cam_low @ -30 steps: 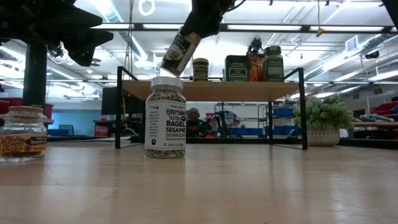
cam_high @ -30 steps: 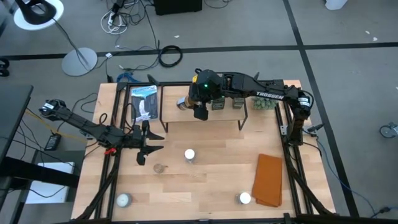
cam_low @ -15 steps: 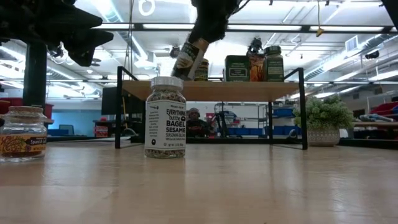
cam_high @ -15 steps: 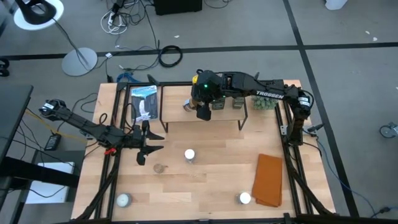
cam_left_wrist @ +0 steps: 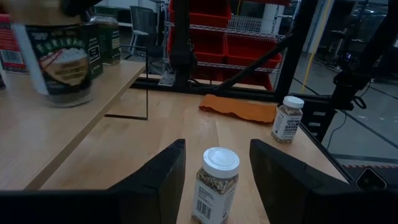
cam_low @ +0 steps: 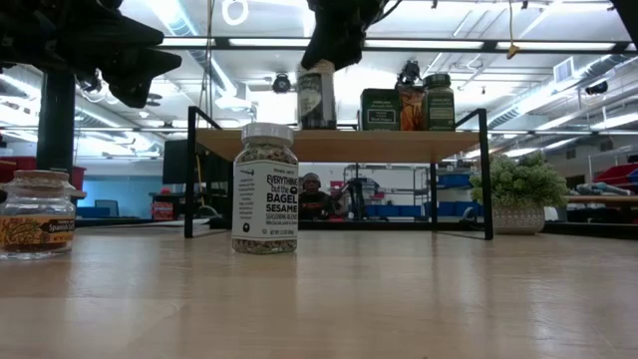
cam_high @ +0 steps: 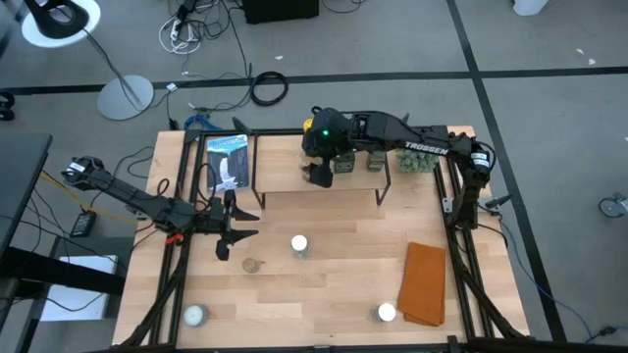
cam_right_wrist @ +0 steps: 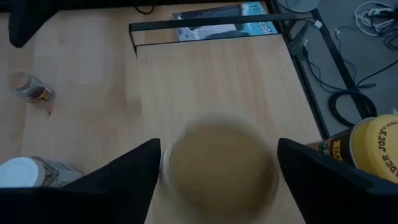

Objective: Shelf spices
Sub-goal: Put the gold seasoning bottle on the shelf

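Note:
My right gripper is over the left half of the shelf, open around a dark-labelled spice jar that stands upright, its base at the board or just above it. A green tin and another jar stand on the shelf's right half, a yellow-lidded jar just left of its middle. A white-lidded bagel seasoning jar stands on the table in front of the shelf. My left gripper hangs open left of that jar, touching nothing. My right gripper has the spice jar's top end between its two open fingers, coming from above and pointing down. The jar is upright below the fingers. I cannot tell whether its base touches the shelf board.
A short jar and two white-lidded jars stand on the near half of the table. An orange-brown folded cloth lies near the right edge. A green plant sits right of the shelf, a packet left of it.
My right gripper has carried the spice jar toward the table's right and down over the shelf. The jar, tilted a second ago with its base swung left, now stands upright in front of the yellow-lidded jar.

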Tool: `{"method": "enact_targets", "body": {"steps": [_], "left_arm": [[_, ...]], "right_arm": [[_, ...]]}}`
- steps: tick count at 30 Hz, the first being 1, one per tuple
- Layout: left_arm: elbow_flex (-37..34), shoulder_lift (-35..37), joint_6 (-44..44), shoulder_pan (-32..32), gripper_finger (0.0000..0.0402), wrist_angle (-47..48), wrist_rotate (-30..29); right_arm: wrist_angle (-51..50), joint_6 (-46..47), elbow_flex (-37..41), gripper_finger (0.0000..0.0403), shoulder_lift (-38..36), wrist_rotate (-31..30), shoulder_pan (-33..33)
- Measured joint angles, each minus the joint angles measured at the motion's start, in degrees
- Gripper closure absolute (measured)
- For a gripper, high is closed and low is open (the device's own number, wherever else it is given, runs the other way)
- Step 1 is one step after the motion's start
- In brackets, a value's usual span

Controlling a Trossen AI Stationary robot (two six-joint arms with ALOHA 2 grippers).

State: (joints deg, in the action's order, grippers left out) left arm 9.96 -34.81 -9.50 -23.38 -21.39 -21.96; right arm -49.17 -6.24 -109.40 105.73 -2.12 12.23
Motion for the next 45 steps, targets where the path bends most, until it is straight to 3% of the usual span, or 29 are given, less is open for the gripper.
{"method": "enact_targets", "body": {"steps": [12, 19, 22, 26, 31, 33, 39, 45], "left_arm": [[0.00, 0.00, -0.02, 0.00, 0.0218, 0.07, 0.00], [0.00, 0.00, -0.01, 0.00, 0.0218, 0.13, 0.00], [0.00, 0.00, -0.02, 0.00, 0.0218, 0.15, 0.00], [0.00, 0.00, 0.04, 0.02, 0.0218, 0.28, 0.00], [0.00, 0.00, 0.09, 0.00, 0.0218, 0.33, 0.00], [0.00, 0.00, 0.11, 0.02, 0.0218, 0.35, 0.43], [0.00, 0.00, 0.20, 0.00, 0.0218, 0.42, 3.70], [0.00, -0.02, 0.28, 0.02, 0.0218, 0.38, 3.99]], "right_arm": [[0.62, -1.42, -1.28, 0.0093, 0.00, -1.28, -0.02], [-1.23, -1.13, -8.91, 0.0096, 0.00, -1.63, -0.10], [-6.09, 0.08, -12.47, 0.0106, -0.02, -4.50, -1.29], [-15.74, 1.61, -15.15, 0.0178, -0.02, -9.97, -4.48], [-25.44, 9.90, -15.16, 0.0347, 0.00, -12.93, -9.82], [-28.09, 12.83, -14.37, 0.0387, -0.04, -15.63, -12.80], [-35.48, 27.74, -9.63, 0.0397, -1.38, -29.15, -23.98], [-30.13, 48.15, 7.40, 0.0400, -8.42, -38.43, -37.39]]}}
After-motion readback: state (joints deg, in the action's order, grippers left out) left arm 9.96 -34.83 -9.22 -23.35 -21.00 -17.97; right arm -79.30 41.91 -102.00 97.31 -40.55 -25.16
